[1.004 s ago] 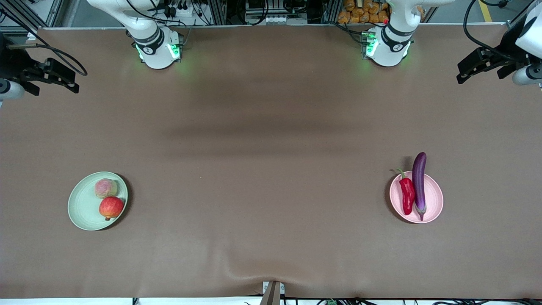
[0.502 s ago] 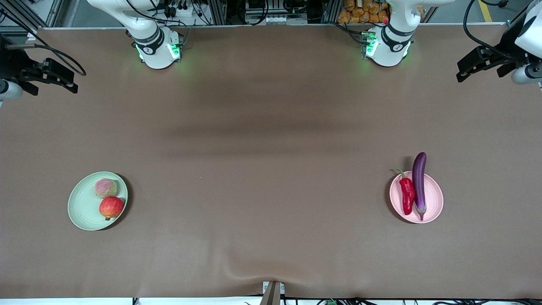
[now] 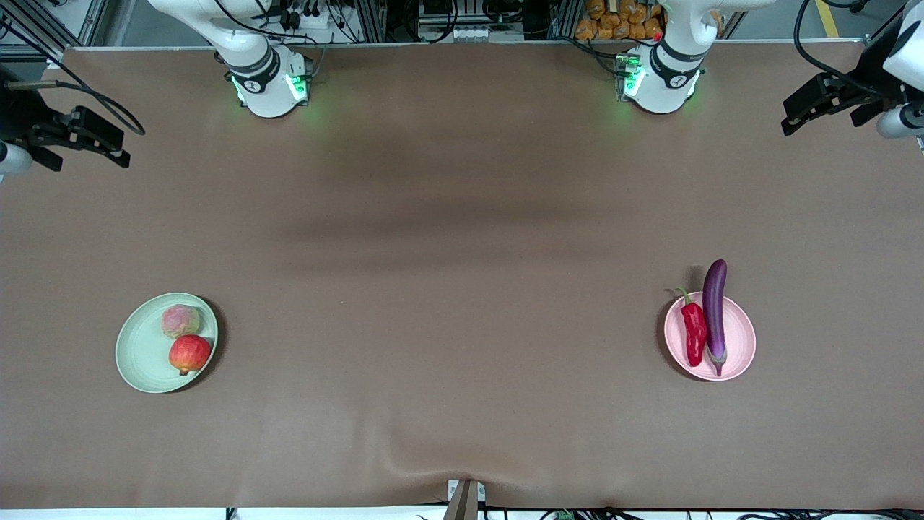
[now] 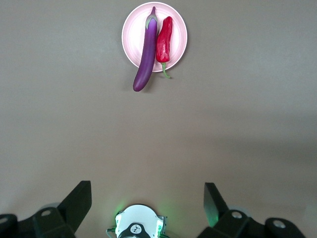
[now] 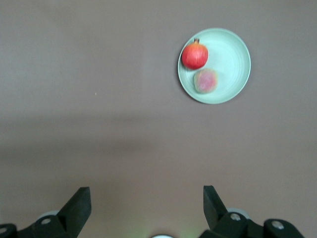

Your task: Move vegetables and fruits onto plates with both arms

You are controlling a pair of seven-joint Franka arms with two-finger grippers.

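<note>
Left wrist view: left gripper [image 4: 145,201], two black fingers [image 4: 79,198] spread wide, nothing between them, held high over bare table [image 4: 237,129] at the left arm's end. In the front view the left gripper [image 3: 794,119] sits at the picture's edge, up in the air, well apart from every item.

Right wrist view: right gripper [image 5: 146,201], black fingers [image 5: 80,201] likewise spread wide and empty, held high over bare table at the right arm's end. In the front view the right gripper [image 3: 115,148] is at the opposite edge, also well apart from the items.

Pink plate [image 3: 740,339], toward the left arm's end of the table. On it:
- eggplant [image 3: 715,310], long, purple, lying lengthwise; its rounded tip overhangs the plate rim on the side away from the front camera, its stem end rests inside the rim nearest that camera.
- chili pepper [image 3: 694,332], red, lying just beside the eggplant and roughly parallel to it; its green stem pokes past the rim.

Green plate [image 3: 137,354], toward the right arm's end of the table. On it:
- red pomegranate [image 3: 190,353], nearer the front camera.
- pale green fruit with pink blush [image 3: 180,321], just beside the pomegranate, farther from that camera.

Both fruits sit toward the plate's inner side, close to its rim.
</note>
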